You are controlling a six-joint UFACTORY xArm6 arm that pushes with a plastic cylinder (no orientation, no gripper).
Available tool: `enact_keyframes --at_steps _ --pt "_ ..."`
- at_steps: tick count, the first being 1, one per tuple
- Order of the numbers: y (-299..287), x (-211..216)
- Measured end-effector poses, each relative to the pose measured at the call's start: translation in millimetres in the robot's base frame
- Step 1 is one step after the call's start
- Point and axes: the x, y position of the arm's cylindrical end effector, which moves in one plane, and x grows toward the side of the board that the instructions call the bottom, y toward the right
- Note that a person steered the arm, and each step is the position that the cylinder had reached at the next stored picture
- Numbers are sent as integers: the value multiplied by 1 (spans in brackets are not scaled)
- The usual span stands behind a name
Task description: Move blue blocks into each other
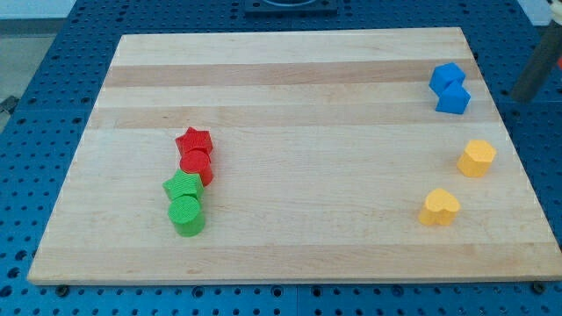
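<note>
Although the task called for bringing the blue blocks together, the two blue blocks [450,89] already lay touching near the counter's [290,88] top right corner. A dark blurred rod [537,72] showed at the view's right edge, off the board; my tip itself could not be made out, and there was no gripper whose state could be told. Judged risk: any further push from the right could split the pair, or drive one into the upper yellow block [477,158] below. The lower yellow block [439,207], red pair [196,154] and green pair [185,203] stood well apart.
</note>
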Motion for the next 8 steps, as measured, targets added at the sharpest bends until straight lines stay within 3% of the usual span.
enact_keyframes --at_steps 6,8 --pt "-42 28" --pt "-100 31"
